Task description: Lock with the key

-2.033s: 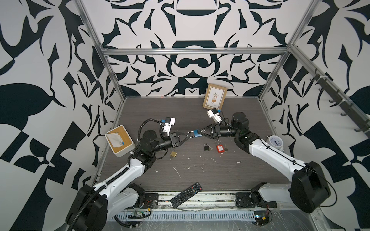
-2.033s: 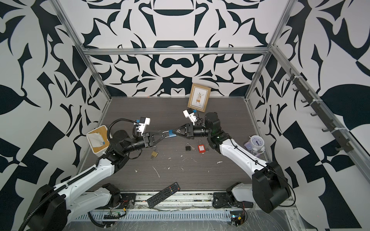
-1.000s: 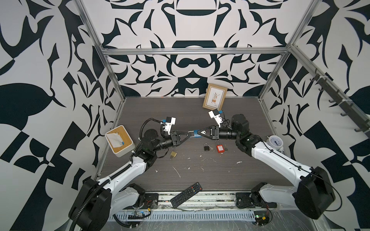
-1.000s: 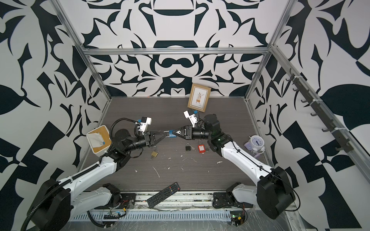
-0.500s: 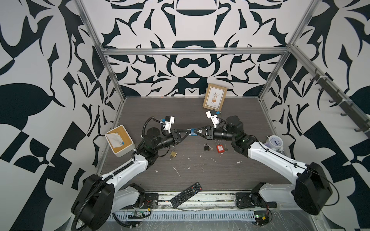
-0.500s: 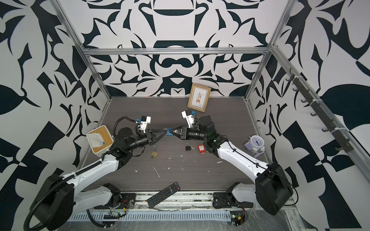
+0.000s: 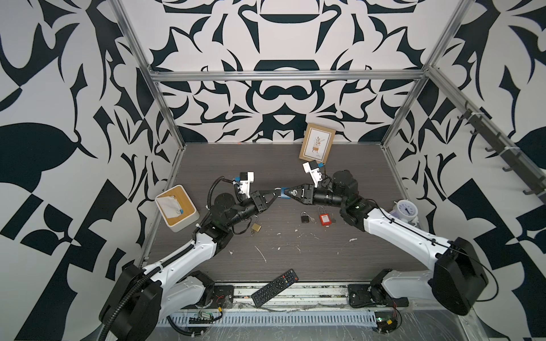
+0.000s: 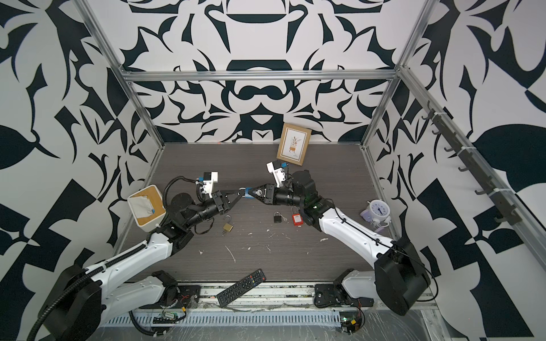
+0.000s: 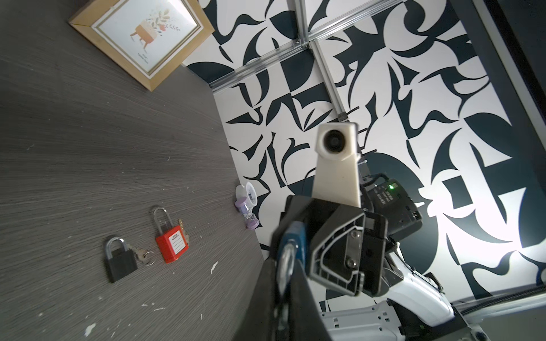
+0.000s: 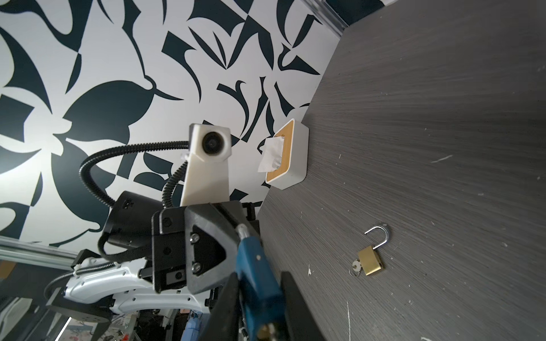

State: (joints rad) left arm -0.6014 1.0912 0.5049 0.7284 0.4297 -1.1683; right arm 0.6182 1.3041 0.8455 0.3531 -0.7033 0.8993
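Observation:
Above the middle of the table, a blue padlock (image 7: 284, 193) (image 8: 248, 193) hangs between my two grippers in both top views. My left gripper (image 7: 276, 194) (image 9: 285, 265) is shut on its silver shackle (image 9: 287, 259). From the opposite side my right gripper (image 7: 287, 193) (image 10: 260, 276) reaches around the blue body (image 10: 256, 274), one finger close on each flank. Whether those fingers press the body does not show. A brass-coloured key (image 10: 267, 335) sticks out of the lock's base, deep between the right fingers.
On the table lie a black padlock (image 7: 305, 218) with its key, a red padlock (image 7: 324, 218) and an open brass padlock (image 7: 256, 227). A tissue box (image 7: 176, 208) stands at the left, a picture frame (image 7: 317, 146) at the back, a small clock (image 7: 407, 209) at the right and a remote (image 7: 274, 287) at the front.
Both grippers and the blue padlock have drifted slightly left and toward the back. The left gripper's hold on the shackle is unchanged.

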